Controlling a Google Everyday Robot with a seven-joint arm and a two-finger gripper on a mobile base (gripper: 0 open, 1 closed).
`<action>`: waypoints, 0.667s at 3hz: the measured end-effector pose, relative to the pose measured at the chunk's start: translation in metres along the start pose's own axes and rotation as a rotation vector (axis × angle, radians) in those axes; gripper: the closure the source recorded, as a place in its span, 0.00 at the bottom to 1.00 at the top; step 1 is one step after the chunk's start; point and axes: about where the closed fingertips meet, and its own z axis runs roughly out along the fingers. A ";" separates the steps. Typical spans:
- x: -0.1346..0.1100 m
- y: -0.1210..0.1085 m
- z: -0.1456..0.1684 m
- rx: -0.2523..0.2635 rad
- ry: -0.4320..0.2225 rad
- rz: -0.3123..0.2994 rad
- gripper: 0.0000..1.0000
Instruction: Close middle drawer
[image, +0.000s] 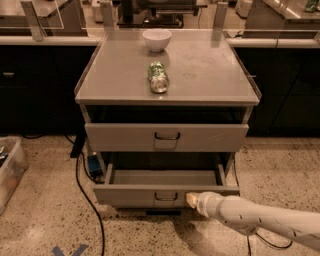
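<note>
A: Gripper (192, 200) low right on a smooth white arm; tan fingertips pressed together into one nub, touching the middle drawer (130, 194) just right of its dark loop handle (165, 197).
B: Drawer?
A: Grey metal, pulled out. Black cable (85, 195) on speckled floor to its left. Above, the taller-fronted drawer (125, 137); on top, a can (159, 77) on its side and a white bowl (157, 39).

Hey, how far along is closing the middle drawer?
Nothing is finished yet: the middle drawer sticks out with its inside showing. In hand: the gripper is at the drawer's front panel, just right of the handle. Left to do: push the drawer in until its front sits flush with the cabinet.
</note>
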 end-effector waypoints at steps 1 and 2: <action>-0.012 -0.003 0.004 0.024 -0.041 0.011 1.00; -0.046 -0.013 0.011 0.084 -0.136 0.025 1.00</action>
